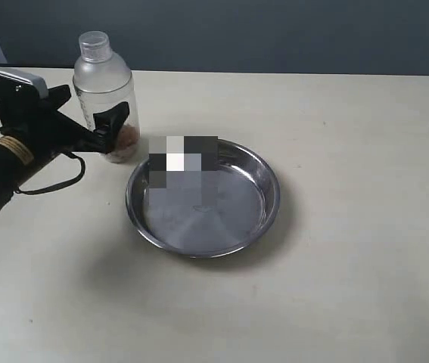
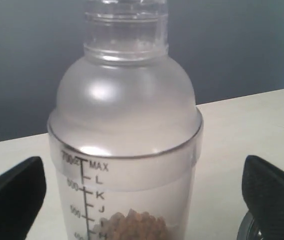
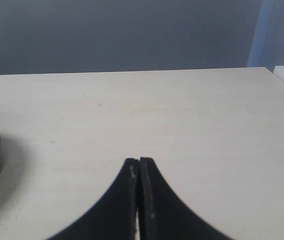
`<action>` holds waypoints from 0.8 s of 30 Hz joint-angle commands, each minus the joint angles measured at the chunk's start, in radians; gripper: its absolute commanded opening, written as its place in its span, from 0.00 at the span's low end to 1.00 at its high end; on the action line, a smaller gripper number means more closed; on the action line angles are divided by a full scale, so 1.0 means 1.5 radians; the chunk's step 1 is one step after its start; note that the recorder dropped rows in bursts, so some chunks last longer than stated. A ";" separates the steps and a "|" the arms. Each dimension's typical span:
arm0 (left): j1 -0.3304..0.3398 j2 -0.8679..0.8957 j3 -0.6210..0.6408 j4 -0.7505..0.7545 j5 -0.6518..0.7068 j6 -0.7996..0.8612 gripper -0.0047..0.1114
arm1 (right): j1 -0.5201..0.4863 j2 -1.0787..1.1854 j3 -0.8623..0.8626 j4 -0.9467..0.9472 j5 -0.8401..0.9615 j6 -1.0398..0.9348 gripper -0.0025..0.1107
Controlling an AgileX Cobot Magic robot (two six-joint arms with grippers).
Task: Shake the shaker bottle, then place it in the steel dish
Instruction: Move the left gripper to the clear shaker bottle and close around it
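Frosted plastic shaker bottle [image 2: 124, 125] with brown bits: likely light, stiff, slippery. Best grabbed round the straight middle. Left jaws wide open just short of it; right jaws shut.

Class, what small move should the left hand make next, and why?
Probably move the left hand further forward around the shaker bottle: its fingers stand wide open just short of the upright bottle, with gaps showing, so nothing is gripped yet for shaking.
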 commanded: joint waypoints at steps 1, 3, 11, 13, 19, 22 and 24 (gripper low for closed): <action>-0.005 0.039 -0.031 0.001 -0.008 0.000 0.95 | -0.004 -0.003 0.001 -0.003 -0.009 0.000 0.02; -0.005 0.053 -0.050 0.002 -0.008 0.000 0.95 | -0.004 -0.003 0.001 -0.003 -0.009 0.000 0.02; -0.005 0.091 -0.096 0.006 -0.008 -0.001 0.95 | -0.004 -0.003 0.001 -0.003 -0.009 0.000 0.02; -0.005 0.095 -0.105 0.009 -0.008 -0.001 0.95 | -0.004 -0.003 0.001 -0.003 -0.009 0.000 0.02; -0.005 0.116 -0.141 0.017 -0.008 -0.001 0.95 | -0.004 -0.003 0.001 -0.003 -0.009 0.000 0.02; -0.005 0.130 -0.154 0.029 -0.008 -0.001 0.95 | -0.004 -0.003 0.001 -0.003 -0.009 0.000 0.02; -0.005 0.133 -0.154 0.029 -0.008 -0.001 0.95 | -0.004 -0.003 0.001 -0.003 -0.009 0.000 0.02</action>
